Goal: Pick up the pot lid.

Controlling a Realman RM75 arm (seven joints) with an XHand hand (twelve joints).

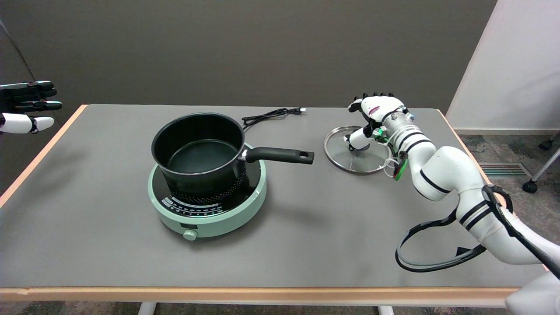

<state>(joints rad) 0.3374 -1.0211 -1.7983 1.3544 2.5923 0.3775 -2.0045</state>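
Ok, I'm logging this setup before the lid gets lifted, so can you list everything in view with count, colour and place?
Table: one, grey top with wooden edge, fills the view.
Hotplate: one, pale green with black top, left of centre on the table.
Pot: one, black, uncovered, on the hotplate, handle pointing right.
Power cord: one, black, behind the pot.
Pot lid: one, clear glass with metal rim, flat on the table right of the pot handle.
Chair base: one, dark castors on the floor, far right.
Left hand: one, black and white, in the air at upper left.
Right hand: one, white and black, over the lid's centre; grip unclear.
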